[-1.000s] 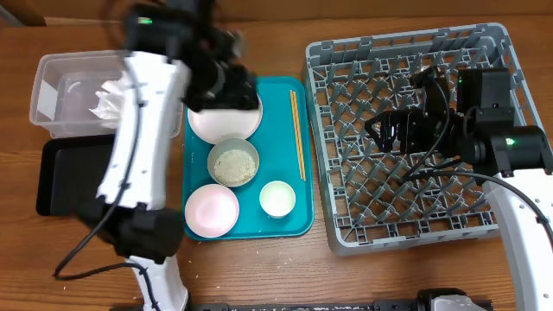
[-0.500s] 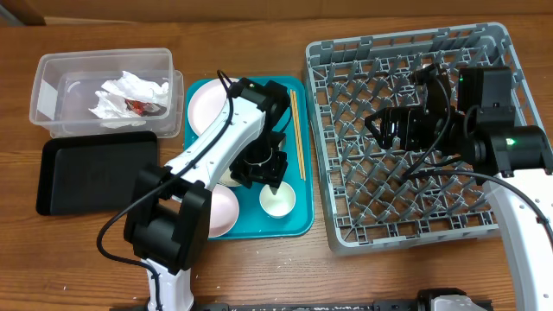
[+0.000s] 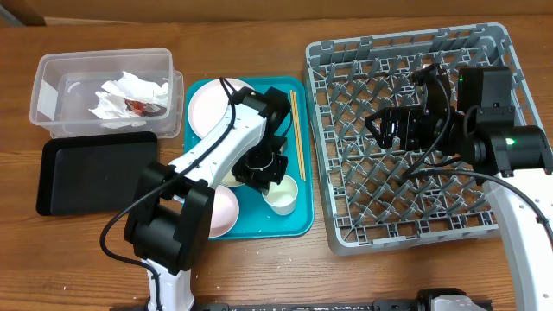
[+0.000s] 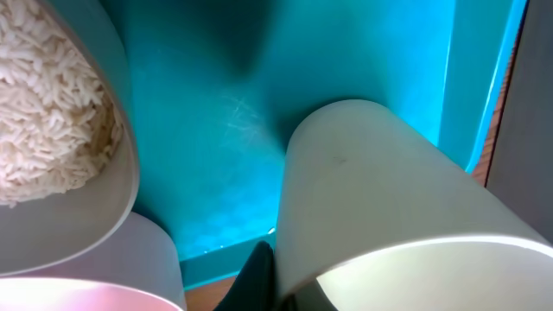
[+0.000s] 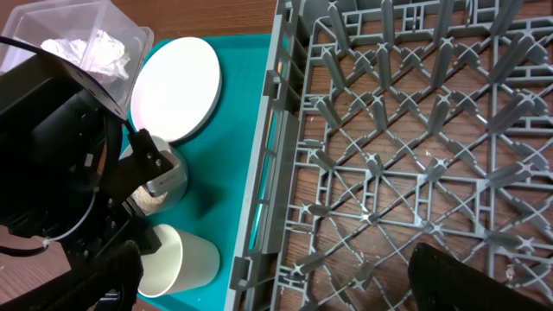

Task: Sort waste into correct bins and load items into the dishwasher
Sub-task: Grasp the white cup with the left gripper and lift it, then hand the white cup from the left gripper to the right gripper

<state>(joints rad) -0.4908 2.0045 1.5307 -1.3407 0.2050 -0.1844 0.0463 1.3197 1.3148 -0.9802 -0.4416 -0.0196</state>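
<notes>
Currently, by item.

- Cup (image 3: 281,198): centre of the overhead view, on the teal tray (image 3: 298,226). It looks tipped rather than upright in the right wrist view. Not yet racked.
- Left gripper (image 3: 270,175): low over the tray, close against the cup and bowl. Its jaws are closed, though only one dark finger edge shows beside the cup wall in its own view.
- Bowl (image 4: 121,155): upper left of the left wrist view, holding the rice (image 4: 43,104). Rice not binned.
- White plate (image 3: 206,104): top of the tray, flat.
- Pink bowl (image 3: 225,210): lower left of the tray, partly hidden by the arm.
- Chopsticks (image 3: 296,130): along the tray's right edge.
- Tub (image 3: 52,73): upper left, containing the napkin (image 3: 125,93). This part appears done.
- Black tray (image 3: 86,177): below the tub, nothing seen in it.
- Rack (image 3: 406,216): right half, no dishes in it.
- Right gripper (image 3: 389,130): above the rack, jaws spread wide, holding nothing.

Judgement: early stage. One waste item is sorted; the rice and every dish remain.
</notes>
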